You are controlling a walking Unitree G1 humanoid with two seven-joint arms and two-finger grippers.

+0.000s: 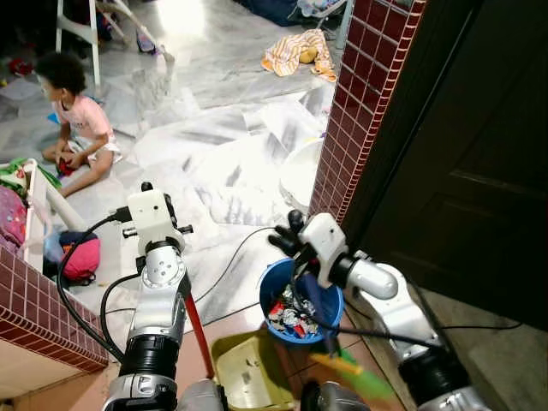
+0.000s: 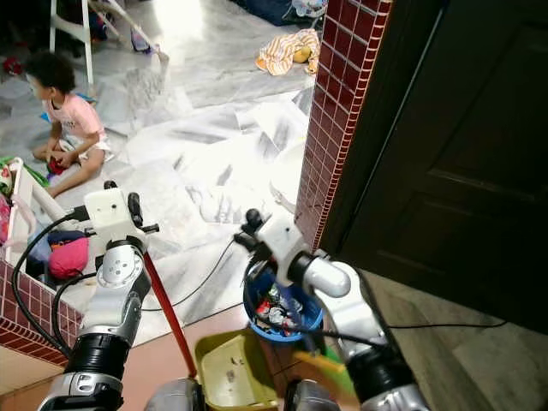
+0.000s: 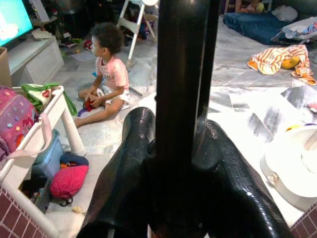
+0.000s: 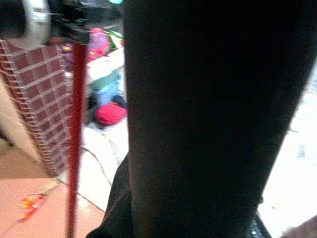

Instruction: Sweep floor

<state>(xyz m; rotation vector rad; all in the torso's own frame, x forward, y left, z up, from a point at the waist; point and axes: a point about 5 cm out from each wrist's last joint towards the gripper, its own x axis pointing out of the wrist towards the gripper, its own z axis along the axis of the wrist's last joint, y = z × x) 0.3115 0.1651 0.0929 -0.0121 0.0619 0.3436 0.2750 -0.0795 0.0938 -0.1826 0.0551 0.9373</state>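
Left end effector [image 3: 173, 163] gripping one red-handled dustpan [image 1: 244, 370]; one blue bucket [image 1: 272, 287] on the floor

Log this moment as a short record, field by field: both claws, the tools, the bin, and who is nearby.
left claw: shut on red handle
right claw: shut on a dark handle
dustpan: yellow-green, on the floor beside the blue bin
blue bin: holds colourful scraps
floor debris: scraps on the terracotta floor
person: sitting on the marble floor, beyond the low brick wall

Daylight glares off the marble floor [image 1: 214, 163] at the far end; the door [image 1: 479, 163] sits in deep shadow. The right wrist view is dark and blurred.
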